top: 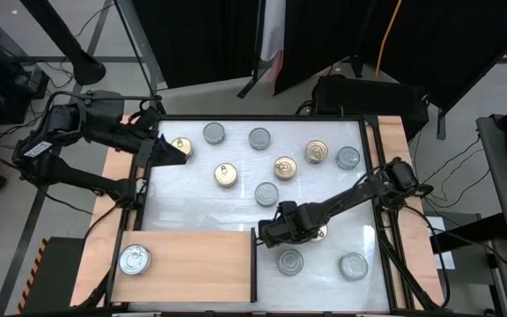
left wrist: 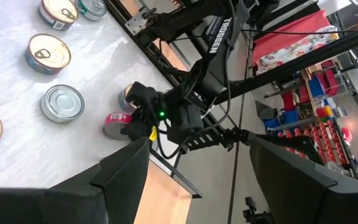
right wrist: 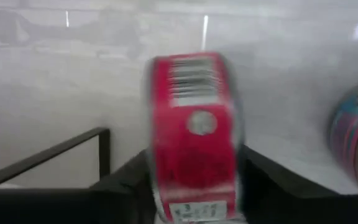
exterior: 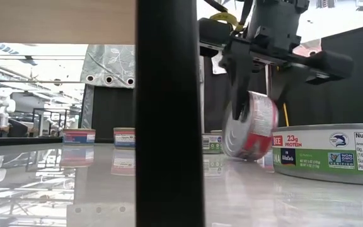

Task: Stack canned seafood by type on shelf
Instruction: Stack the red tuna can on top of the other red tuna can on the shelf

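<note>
Red-labelled can [right wrist: 194, 134] tipped on edge, clamped between fingers of right gripper [top: 282, 225], just beside shelf's dark upright edge [top: 253, 264], low over white tabletop [top: 236, 202]. Shelf [top: 201, 264]: light wooden board, one silver-lidded can [top: 135, 260] at end farthest from upright edge. Two silver-lidded cans [top: 290, 261] just beyond upright edge; gold-lidded cans [top: 226, 174] and more silver ones well apart from shelf. Left gripper [top: 172, 151] far from shelf, beside gold-lidded can; fingers spread wide, holding nothing.
</note>
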{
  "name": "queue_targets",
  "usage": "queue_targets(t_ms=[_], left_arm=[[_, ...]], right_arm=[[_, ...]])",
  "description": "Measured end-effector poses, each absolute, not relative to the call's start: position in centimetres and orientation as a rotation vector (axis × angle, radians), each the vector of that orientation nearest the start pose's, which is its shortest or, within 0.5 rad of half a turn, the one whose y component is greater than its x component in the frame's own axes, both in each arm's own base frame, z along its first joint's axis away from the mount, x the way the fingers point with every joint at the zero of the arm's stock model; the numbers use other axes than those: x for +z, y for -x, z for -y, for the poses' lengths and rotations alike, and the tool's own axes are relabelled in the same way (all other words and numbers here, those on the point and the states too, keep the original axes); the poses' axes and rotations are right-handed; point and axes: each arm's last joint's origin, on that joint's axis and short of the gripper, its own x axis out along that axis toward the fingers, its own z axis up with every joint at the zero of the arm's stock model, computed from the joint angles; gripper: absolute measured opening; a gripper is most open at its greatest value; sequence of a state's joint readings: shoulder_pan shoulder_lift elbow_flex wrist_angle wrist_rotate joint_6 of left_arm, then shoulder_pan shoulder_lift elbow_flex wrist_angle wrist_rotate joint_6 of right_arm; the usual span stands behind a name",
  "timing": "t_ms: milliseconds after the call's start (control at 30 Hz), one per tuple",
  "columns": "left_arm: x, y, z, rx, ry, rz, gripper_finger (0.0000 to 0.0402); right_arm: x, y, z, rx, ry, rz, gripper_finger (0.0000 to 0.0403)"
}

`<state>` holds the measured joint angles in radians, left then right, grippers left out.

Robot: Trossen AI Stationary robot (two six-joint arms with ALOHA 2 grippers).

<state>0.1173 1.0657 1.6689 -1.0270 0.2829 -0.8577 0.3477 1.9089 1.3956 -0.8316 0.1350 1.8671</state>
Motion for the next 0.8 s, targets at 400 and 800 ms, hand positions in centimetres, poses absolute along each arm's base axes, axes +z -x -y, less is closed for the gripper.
queue_targets(t_ms=[400,800], left_arm=[[49.0,-16.0,-1.8,0.209,0.843,-0.28,0.0279],[51.4,-19.1,-2.1,0.03,1.072,-0.026,0.0279]], right_arm=[[31.6,-28.3,-9.4,-0.649,-1.145,-0.907,0.0118],[45.0,-23.4,-1.7,-0.265,-1.145,0.04,0.0118]])
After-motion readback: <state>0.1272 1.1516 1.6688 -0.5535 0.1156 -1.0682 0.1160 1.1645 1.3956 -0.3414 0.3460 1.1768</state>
